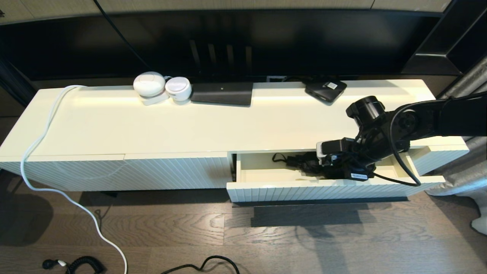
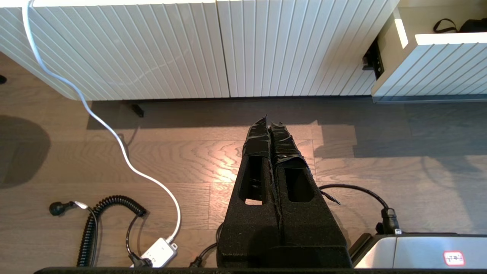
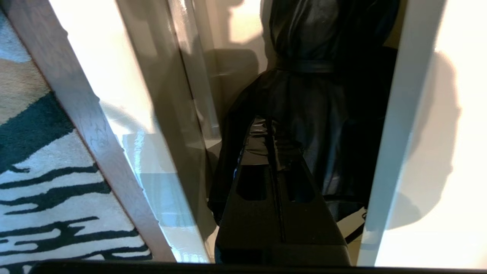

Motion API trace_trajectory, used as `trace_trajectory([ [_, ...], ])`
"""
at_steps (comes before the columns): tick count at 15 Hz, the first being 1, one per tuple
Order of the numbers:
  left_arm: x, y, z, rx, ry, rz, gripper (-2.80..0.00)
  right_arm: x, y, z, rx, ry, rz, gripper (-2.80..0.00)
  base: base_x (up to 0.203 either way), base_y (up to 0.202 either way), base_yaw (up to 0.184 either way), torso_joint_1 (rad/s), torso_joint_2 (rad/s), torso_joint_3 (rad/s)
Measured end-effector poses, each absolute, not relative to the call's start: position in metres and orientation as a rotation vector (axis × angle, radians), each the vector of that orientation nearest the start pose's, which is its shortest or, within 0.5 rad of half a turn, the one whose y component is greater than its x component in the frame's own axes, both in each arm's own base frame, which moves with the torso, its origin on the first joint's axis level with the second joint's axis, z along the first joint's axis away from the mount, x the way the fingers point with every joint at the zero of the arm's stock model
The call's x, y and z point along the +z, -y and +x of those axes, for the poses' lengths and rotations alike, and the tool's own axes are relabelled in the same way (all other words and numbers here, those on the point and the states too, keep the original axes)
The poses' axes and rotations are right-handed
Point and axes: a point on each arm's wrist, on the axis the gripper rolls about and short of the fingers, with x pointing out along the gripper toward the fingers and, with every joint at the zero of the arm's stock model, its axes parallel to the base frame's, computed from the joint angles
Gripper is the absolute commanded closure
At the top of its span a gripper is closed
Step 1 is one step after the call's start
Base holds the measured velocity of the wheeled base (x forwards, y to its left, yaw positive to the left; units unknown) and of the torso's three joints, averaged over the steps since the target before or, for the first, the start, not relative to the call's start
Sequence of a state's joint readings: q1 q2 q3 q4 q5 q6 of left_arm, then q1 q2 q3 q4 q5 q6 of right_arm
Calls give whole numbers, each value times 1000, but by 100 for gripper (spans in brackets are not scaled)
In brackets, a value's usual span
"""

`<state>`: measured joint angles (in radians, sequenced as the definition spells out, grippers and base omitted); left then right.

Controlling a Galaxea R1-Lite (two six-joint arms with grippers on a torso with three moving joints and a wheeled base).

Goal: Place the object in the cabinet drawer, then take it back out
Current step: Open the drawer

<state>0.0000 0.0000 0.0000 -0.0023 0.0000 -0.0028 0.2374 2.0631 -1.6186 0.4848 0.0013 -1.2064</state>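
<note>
The cabinet drawer point(image 1: 323, 190) stands pulled out on the right of the low white cabinet, showing its cream inside. The object, a black folding umbrella with a strap, lies inside it. My right gripper point(image 1: 324, 169) reaches down into the drawer and is shut on the umbrella's fabric. In the right wrist view the closed fingers point(image 3: 262, 133) are sunk in the black cloth point(image 3: 323, 95), between the drawer's walls point(image 3: 403, 114). My left gripper point(image 2: 269, 121) hangs shut and empty above the wooden floor, left of the drawer point(image 2: 437, 64).
On the cabinet top point(image 1: 228, 121) stand two white round devices point(image 1: 161, 86), a dark monitor base point(image 1: 222, 93) and a small black box point(image 1: 325, 89). A white cable point(image 1: 42, 137) runs down to the floor, beside a coiled black cord point(image 2: 95, 224). A patterned rug point(image 3: 38, 182) lies by the drawer.
</note>
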Motion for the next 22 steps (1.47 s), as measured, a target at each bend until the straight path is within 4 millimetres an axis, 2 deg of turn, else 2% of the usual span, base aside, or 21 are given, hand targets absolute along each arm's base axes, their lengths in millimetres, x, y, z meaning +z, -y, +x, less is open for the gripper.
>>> trace_trajectory([
  [17, 76, 0, -23, 0, 3, -3, 0, 168, -92, 362, 875, -841, -1193, 0, 0, 0, 0, 0, 0, 0],
  [22, 76, 0, -23, 0, 3, -2, 0, 160, -92, 352, 915, -875, -1181, 0, 0, 0, 0, 0, 0, 0],
])
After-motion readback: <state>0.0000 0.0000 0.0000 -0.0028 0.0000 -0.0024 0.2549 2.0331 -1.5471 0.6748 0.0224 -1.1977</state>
